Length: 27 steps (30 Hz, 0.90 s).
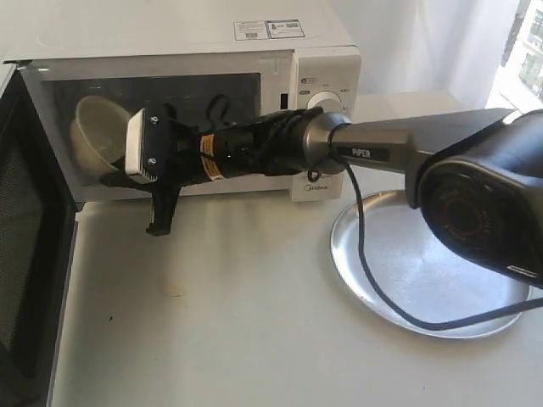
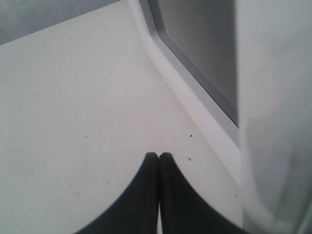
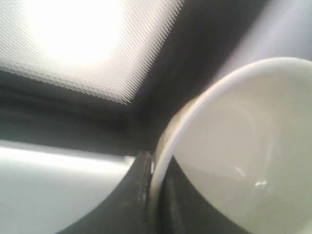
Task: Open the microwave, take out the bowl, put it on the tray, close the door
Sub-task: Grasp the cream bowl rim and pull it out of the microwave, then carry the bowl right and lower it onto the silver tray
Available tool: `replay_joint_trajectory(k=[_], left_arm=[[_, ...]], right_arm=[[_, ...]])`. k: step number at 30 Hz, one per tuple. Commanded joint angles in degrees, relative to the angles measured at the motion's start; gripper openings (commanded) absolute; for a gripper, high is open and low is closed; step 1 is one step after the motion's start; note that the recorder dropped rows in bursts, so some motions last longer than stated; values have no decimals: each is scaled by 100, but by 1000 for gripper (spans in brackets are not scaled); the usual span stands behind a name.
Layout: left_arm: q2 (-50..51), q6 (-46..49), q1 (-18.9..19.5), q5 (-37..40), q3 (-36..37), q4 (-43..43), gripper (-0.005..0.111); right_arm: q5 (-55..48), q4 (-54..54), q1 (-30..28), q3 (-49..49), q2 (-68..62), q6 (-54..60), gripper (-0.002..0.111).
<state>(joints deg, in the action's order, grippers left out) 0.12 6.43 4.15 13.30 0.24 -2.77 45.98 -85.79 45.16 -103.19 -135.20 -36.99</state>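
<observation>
Fingers (image 3: 139,192) of the right gripper (image 3: 152,163) pinch the rim of the small round cream bowl (image 3: 234,156) inside the large white microwave (image 1: 327,64). Best to draw it out slowly and level, so the thin grip does not slip.

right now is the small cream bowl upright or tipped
Tipped: the small round cream bowl sits tilted inside the white boxy microwave, its mouth facing sideways.

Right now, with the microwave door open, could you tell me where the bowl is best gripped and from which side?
Pinch the bowl's thin rim, one finger inside, one outside, reaching in through the microwave's open front. The bowl sits tilted, its mouth partly towards that opening, and the right gripper grips it just so.
</observation>
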Motion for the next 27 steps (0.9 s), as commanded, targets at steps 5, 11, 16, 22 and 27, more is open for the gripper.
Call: replay_joint_trajectory(k=[5, 11, 16, 22, 27], left_arm=[[-12, -20, -21, 4, -24, 24, 0], [-12, -20, -21, 4, -24, 24, 0], [-12, -20, -21, 4, -24, 24, 0], [-12, -20, -21, 4, -24, 24, 0], [-12, -20, -21, 4, -24, 24, 0]], right_arm=[[1737, -1415, -5, 201, 1026, -2972, 0], [2093, -1415, -68, 664, 1493, -3018, 0], [2092, -1415, -245, 1147, 1840, -3028, 0], [2075, -1415, -680, 1885, 2152, -3028, 0], [2001, -1415, -1067, 2481, 2371, -3028, 0]])
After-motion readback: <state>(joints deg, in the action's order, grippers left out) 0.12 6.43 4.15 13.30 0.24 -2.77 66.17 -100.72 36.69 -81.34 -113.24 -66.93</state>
